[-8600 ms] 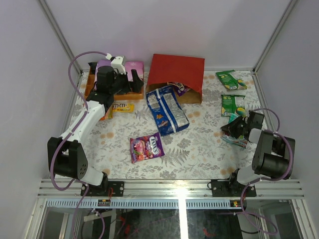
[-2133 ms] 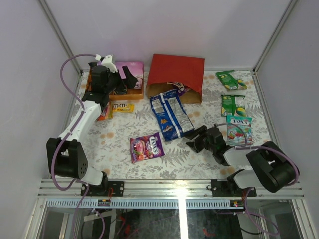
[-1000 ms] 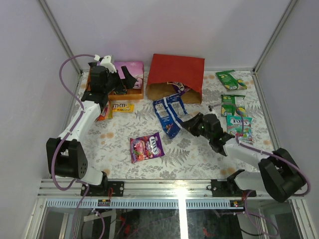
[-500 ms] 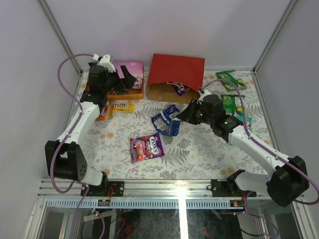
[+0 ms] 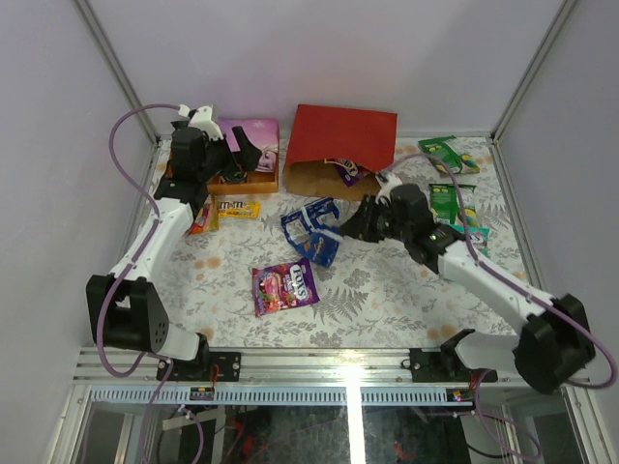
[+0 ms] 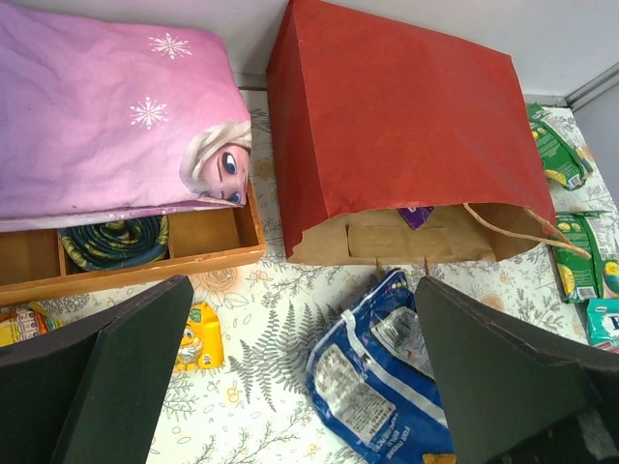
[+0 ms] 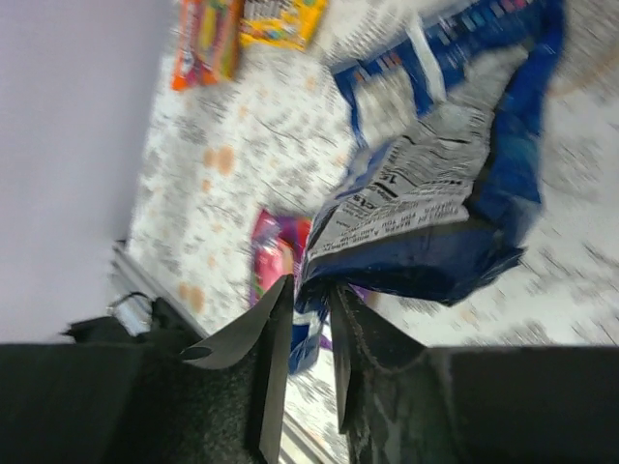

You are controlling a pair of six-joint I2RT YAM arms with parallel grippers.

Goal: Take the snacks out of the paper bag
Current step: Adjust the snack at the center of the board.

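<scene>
The red paper bag (image 5: 345, 142) lies at the back middle, its brown mouth facing forward, with a purple packet (image 5: 345, 172) in the mouth. It also shows in the left wrist view (image 6: 397, 126). My right gripper (image 5: 350, 228) is shut on the near end of the long blue chip bag (image 5: 311, 230), which is crumpled in front of the bag; the right wrist view shows the gripper (image 7: 311, 329) pinching the chip bag (image 7: 435, 213). My left gripper (image 5: 239, 155) is open and empty over the wooden box; its fingers show in its own view (image 6: 300, 387) on either side of the chip bag (image 6: 387, 377).
A magenta candy bag (image 5: 285, 286) lies at front centre. Green packets (image 5: 447, 155) (image 5: 450, 201) and a teal one (image 5: 476, 235) lie at the right. A yellow pack (image 5: 237, 208) and an orange one (image 5: 202, 218) lie left. A wooden box (image 6: 145, 261) holds pink-purple cloth (image 6: 106, 126).
My right gripper left the teal packet at the right, reached the blue chip bag, shut on it and pulled it up and leftward, crumpling it. The left arm barely moved.
</scene>
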